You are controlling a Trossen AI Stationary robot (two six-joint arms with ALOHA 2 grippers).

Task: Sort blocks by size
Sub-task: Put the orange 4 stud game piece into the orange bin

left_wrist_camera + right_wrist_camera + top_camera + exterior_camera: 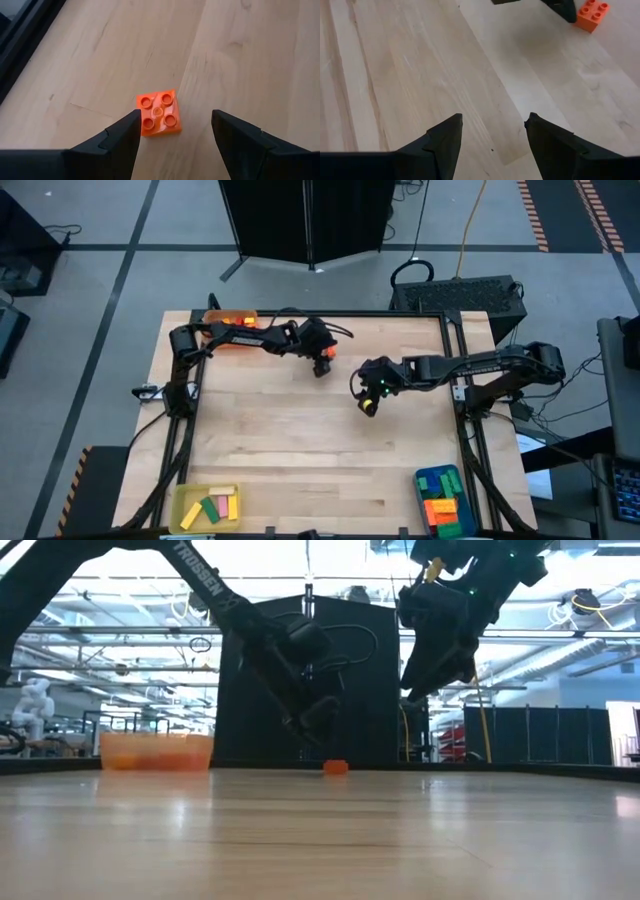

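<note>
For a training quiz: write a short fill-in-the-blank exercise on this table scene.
1. The loose block under the left gripper is coloured ____.
2. That block shows ____ studs on top.
3. The right gripper hangs with its fingers ____ over bare wood.
4. The yellow tray sits at the table's near ____ corner in the high view.

Missing words: orange; four; open; left

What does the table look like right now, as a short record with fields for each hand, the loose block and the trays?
left hand: open, above the orange block, not gripping it
right hand: open, empty, over bare wood near mid-table
orange block: small four-stud square, lying on the table, studs up
orange tray: far left corner
yellow tray: near left corner, holds several blocks
blue tray: near right corner, holds several blocks
table: light wood
</note>
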